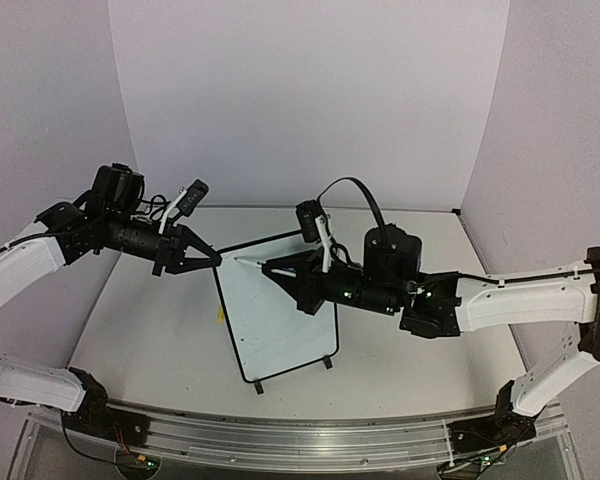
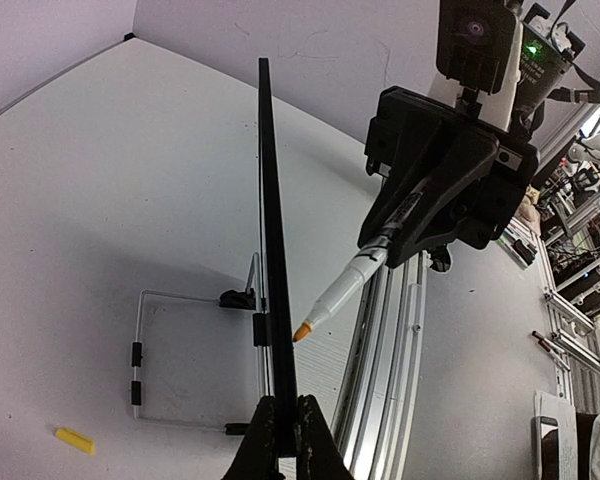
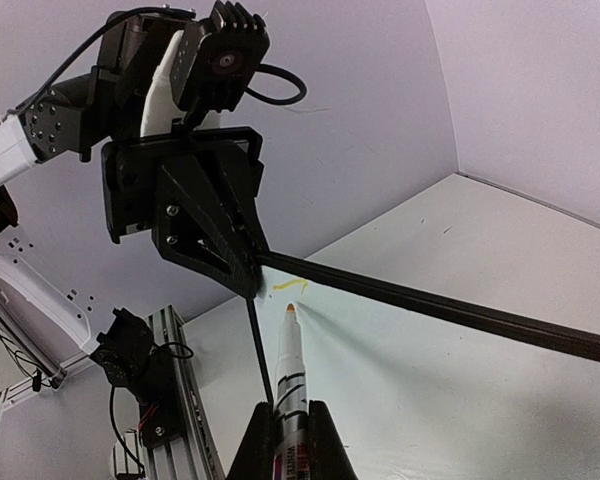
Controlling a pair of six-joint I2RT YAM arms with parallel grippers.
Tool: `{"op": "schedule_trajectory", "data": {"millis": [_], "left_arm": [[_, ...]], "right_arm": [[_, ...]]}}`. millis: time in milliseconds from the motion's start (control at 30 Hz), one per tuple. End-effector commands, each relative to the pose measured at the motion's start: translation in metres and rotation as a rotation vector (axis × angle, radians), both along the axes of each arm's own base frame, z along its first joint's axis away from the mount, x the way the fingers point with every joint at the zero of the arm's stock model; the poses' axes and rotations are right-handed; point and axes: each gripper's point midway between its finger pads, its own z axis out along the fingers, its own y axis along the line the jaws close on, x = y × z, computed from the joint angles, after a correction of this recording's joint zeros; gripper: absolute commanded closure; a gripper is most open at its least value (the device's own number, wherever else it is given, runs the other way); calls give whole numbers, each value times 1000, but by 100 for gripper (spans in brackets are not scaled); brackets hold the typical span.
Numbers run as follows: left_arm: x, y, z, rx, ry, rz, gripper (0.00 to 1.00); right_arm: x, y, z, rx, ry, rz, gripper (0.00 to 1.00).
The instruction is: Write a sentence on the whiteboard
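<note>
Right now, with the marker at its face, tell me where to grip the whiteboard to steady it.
Grip the whiteboard by its thin black frame at the top left corner, coming in edge-on from the left, one finger on each face. It stands upright on small feet, so only the rim is pinchable clear of the writing area. The left gripper is shut there.

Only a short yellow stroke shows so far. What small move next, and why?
Probably carry the marker onward from the yellow stroke: the whiteboard looks otherwise blank, the right gripper holds the marker, the left gripper clamps the board's edge.
</note>
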Motion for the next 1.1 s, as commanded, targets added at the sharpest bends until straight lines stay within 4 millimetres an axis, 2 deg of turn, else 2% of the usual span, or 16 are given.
{"op": "schedule_trajectory", "data": {"millis": [0, 167, 500, 1067], "left_arm": [[-6, -1, 13, -39, -38, -22, 99], [-5, -1, 13, -38, -37, -21, 100], [-6, -1, 14, -38, -38, -22, 100], [-8, 0, 15, -41, -38, -25, 100]], "right_arm": [[0, 4, 24, 39, -41, -5, 100], [-1, 6, 28, 51, -47, 8, 100], [8, 6, 22, 37, -34, -43, 100], [7, -8, -21, -53, 72, -78, 100]]}}
